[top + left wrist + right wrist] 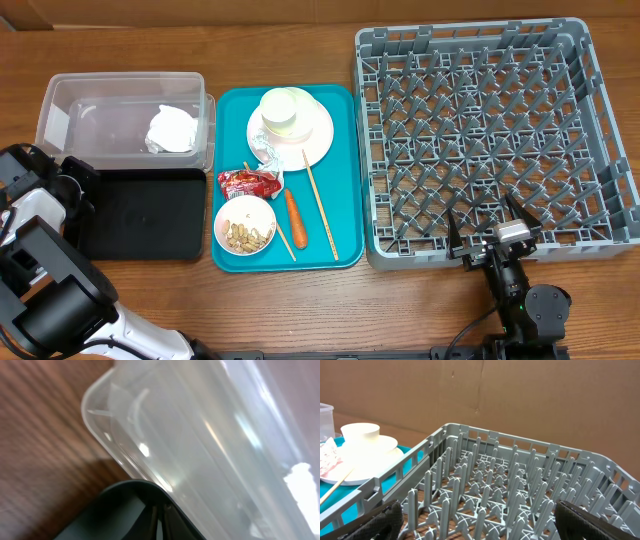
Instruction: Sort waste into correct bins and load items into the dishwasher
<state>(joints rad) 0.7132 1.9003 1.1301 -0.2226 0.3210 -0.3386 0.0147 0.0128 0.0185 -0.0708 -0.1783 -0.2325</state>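
Most of your waste lies on the teal serving tray [345, 180] at the centre of the table [300, 310]. The red snack wrapper [250, 182] sits at the tray's 9 o'clock edge. It touches the rim of the small white bowl [217, 222] just below it at 6 o'clock, and that bowl holds the beige food scraps [246, 236]. The carrot [296, 218] lies just at the bowl's 3 o'clock, running roughly 12 to 6.

A small crumpled white scrap [263, 150] rests on the 8 o'clock rim of the round white plate [318, 135], at the tray's 12 o'clock end. The white cup [285, 110] stands on that plate. The chopsticks [321, 207] are apart: one runs from the plate toward the tray's 5 o'clock corner, and the other slants past the bowl's 3 o'clock side.

A larger wad of crumpled white paper [172, 130] is inside the clear tub [60, 110] at the table's 10 o'clock. The black tray [140, 215] lies right against the tub's 6 o'clock side. The grey dish rack [480, 120] fills the table's 3 o'clock side, just beside the teal tray.

Your left gripper [82, 185] is at the black tray's 10 o'clock corner with its jaws closed on the tray's rim. Its wrist view shows the tub's corner close up and blurred. Your right gripper [488, 230] is at the rack's 6 o'clock wall with its fingers [380, 520] spread wide, gripping nothing.
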